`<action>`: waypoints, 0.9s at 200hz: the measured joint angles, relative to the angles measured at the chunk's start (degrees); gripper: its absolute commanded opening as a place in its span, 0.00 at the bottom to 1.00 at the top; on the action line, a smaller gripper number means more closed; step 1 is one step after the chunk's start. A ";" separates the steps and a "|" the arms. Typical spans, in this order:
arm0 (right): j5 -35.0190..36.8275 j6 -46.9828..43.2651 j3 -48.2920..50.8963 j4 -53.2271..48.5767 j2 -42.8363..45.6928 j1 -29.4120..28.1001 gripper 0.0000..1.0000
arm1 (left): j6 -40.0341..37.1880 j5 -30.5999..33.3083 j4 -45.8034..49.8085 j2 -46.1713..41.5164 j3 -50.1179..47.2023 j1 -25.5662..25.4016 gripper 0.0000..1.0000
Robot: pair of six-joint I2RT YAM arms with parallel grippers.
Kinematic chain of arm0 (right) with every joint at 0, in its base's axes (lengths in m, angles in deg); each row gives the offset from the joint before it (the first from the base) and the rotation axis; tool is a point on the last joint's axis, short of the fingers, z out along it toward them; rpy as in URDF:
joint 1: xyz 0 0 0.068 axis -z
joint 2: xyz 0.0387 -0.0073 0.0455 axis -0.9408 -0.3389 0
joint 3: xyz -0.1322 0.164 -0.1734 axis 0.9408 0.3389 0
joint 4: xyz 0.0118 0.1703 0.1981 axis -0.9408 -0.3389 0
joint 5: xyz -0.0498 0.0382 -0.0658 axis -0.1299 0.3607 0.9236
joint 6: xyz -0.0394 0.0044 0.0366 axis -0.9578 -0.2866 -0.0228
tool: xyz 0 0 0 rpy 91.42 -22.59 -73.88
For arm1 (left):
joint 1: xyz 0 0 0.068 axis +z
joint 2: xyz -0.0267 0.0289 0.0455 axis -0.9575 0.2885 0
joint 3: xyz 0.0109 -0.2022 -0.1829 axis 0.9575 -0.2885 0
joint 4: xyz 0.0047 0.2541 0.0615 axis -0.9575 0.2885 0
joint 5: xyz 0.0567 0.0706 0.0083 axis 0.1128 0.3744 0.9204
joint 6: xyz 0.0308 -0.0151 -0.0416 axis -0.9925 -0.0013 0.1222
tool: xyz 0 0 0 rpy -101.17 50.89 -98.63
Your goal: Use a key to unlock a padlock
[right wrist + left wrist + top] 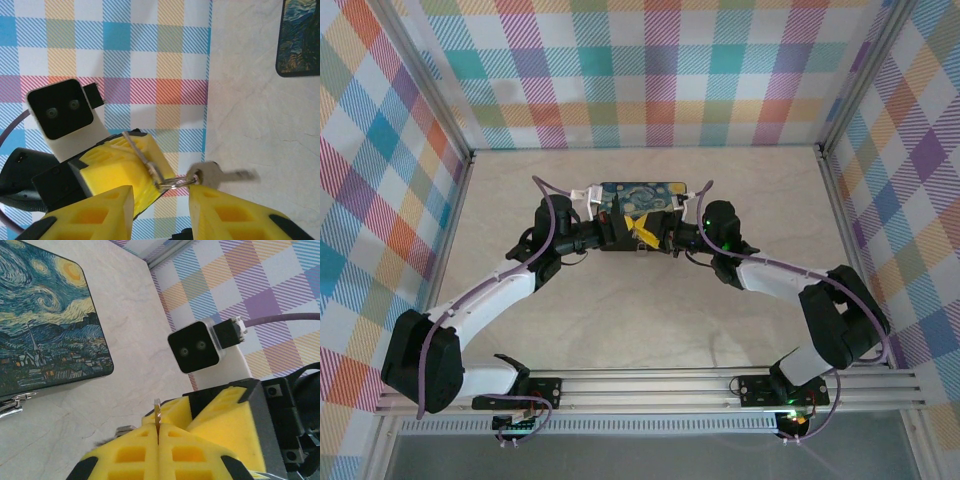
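While left hand [158, 439] pinches key [157, 413], probably, right hand [161, 194] stands parted near tin [45, 315].

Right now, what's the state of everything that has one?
dark rectangular tin with starry-night lid: flat on table, lid on.
small grey metal key: hanging from its ring, in no lock, blurred.
thin flat metal strip: edge-on, carrying the ring.
left gripper: jaws shut on the strip.
right gripper: jaws open, ring between them.
small silvery metal piece: attached to tin's front edge; locked or not, cannot tell.
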 measured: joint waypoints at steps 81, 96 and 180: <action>0.02 0.04 0.00 0.92 0.11 -0.33 0.33 | 1.18 -0.09 -0.68 0.00 -0.07 0.00 0.00; 0.17 0.07 0.00 1.14 -0.37 -0.37 0.33 | 1.18 -0.07 -0.68 0.00 -0.07 0.00 0.00; 0.83 0.50 0.00 3.37 -1.55 -0.37 0.28 | 1.18 -0.24 -0.66 0.02 -0.48 0.00 0.00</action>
